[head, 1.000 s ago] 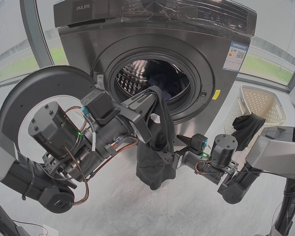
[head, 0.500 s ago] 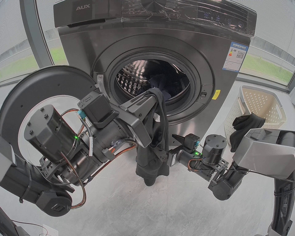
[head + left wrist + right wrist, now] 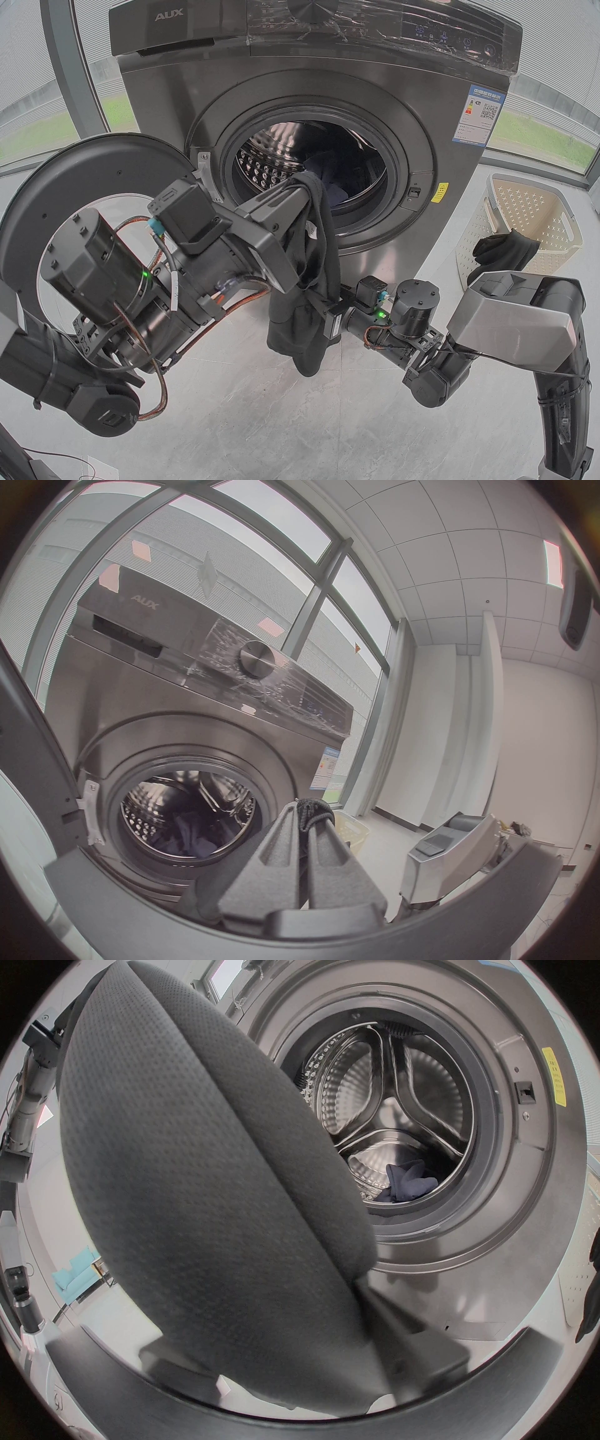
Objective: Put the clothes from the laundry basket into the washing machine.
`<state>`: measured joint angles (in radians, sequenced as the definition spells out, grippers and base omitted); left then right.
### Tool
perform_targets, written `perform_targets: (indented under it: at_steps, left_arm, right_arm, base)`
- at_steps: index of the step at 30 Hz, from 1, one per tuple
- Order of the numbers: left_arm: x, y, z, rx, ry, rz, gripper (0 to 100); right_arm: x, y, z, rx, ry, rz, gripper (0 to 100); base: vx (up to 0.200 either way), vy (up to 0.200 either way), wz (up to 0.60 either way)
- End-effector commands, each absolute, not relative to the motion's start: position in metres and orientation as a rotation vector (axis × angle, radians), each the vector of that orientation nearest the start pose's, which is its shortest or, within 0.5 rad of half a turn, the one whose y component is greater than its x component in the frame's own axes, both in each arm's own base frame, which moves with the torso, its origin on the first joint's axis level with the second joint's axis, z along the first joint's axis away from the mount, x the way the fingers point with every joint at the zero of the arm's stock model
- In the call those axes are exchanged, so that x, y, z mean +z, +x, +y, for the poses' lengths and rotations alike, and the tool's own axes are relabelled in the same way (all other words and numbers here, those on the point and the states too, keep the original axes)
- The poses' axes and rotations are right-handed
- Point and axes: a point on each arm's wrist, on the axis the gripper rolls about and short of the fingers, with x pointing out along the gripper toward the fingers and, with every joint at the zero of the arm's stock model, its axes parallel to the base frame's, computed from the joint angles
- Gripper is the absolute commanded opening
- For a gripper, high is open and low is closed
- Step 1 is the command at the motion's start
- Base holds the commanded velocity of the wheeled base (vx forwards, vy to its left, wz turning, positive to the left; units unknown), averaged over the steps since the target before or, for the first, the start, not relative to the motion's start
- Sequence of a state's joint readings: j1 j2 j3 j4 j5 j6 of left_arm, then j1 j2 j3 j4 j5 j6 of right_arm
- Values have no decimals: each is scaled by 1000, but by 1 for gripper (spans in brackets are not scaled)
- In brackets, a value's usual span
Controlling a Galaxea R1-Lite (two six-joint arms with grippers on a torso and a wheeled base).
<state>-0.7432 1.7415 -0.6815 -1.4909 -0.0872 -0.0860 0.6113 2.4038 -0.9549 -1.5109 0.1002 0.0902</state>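
Note:
A black garment (image 3: 312,275) hangs from my left gripper (image 3: 303,189), which is shut on its top fold just in front of the washing machine's open drum (image 3: 294,156). In the left wrist view the cloth (image 3: 314,808) is pinched at the left gripper's (image 3: 306,820) tips. My right gripper (image 3: 325,310) is lower down, closing on the garment's hanging part. In the right wrist view the cloth (image 3: 206,1197) drapes across most of the frame. Dark blue clothes (image 3: 409,1180) lie inside the drum (image 3: 400,1085). Another black garment (image 3: 503,251) hangs over the laundry basket's rim (image 3: 565,215).
The machine's round door (image 3: 81,181) stands open on the left, behind my left arm. The white laundry basket sits on the floor to the right of the machine. Grey tiled floor (image 3: 281,425) lies in front.
My right arm has moved left and closer in, its gripper now closing on the garment's lower part. My left gripper has shifted slightly left and up with the top of the garment.

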Motion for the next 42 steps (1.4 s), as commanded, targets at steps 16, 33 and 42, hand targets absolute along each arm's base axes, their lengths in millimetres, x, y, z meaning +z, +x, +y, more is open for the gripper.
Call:
perform_targets:
  at_steps: [16,33,42]
  left_arm:
    - [127,241,-151,-640,-90,-21,0]
    - [70,233,-142,-679,-31,205,100]
    - [46,212,-136,-792,50,327,100]
  right_arm:
    - [158,325,209,624,184,-290,0]
    - [169,310,204,633,185,-297,0]
    - [168,310,207,638,189,-294,0]
  base:
    - [0,0,0]
    - [0,0,0]
    - [0,0,0]
